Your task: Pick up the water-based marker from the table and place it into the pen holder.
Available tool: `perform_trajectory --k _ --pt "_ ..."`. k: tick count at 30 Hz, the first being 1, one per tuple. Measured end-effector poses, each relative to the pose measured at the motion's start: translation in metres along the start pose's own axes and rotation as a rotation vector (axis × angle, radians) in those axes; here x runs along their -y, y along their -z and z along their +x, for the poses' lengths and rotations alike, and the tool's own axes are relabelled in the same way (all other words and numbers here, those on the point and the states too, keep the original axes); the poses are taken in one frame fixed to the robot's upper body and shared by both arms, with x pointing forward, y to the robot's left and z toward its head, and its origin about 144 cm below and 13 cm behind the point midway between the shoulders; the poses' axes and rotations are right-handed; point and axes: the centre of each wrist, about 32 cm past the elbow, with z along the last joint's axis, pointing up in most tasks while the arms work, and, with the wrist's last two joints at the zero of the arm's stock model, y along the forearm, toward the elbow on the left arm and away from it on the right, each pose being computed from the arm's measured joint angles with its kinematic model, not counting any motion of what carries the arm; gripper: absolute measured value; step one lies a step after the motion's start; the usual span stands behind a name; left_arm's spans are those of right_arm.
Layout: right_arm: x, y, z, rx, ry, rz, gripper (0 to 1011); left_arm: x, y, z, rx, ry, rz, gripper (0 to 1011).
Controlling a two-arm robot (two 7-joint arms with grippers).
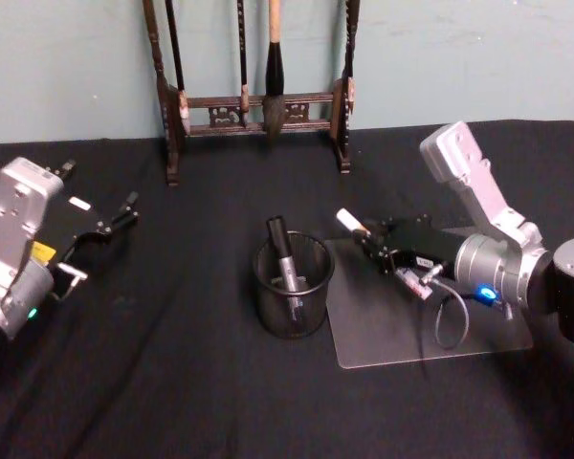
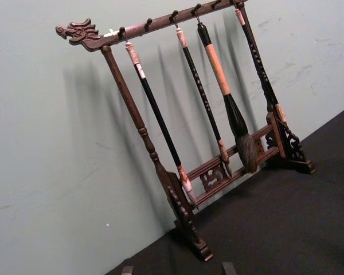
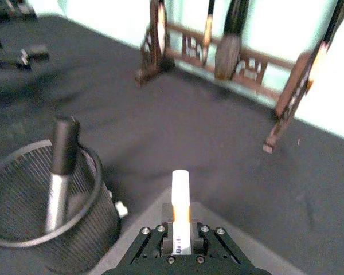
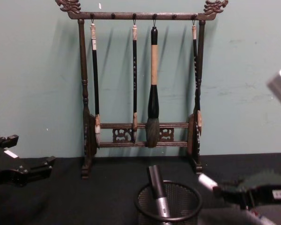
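Note:
My right gripper (image 1: 371,239) is shut on the water-based marker (image 1: 350,222), a white pen with an orange band. The marker (image 3: 180,200) sticks out forward between the jaws of that gripper (image 3: 180,245). It hangs just right of the pen holder (image 1: 268,308), a round black wire-mesh cup, at about rim height. The white tip (image 4: 207,181) points past the cup, toward the brush rack. A grey-and-black marker (image 1: 285,256) leans inside the cup. My left gripper (image 1: 98,196) rests open at the far left, holding nothing.
A clear flat plate (image 1: 402,335) lies on the black cloth under my right gripper. A tall dark wooden rack (image 1: 258,105) hung with calligraphy brushes stands at the back against the green wall. Black cloth lies bare between the cup and my left arm.

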Motion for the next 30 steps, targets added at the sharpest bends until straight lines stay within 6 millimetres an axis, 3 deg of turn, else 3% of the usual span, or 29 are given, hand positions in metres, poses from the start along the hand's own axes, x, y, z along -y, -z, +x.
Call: perform_trajectory --k 14,20,30 --pt "0.008 -0.006 -0.001 0.04 -0.063 0.292 176 0.0 0.0 0.0 0.0 0.0 0.0 1001" --pt "0.0 -0.007 -0.008 0.036 -0.105 0.444 176 0.0 0.0 0.0 0.0 0.0 0.0 1001" --pt "-0.019 -0.009 -0.021 0.029 -0.191 0.524 176 0.0 0.0 0.0 0.0 0.0 0.0 1001"
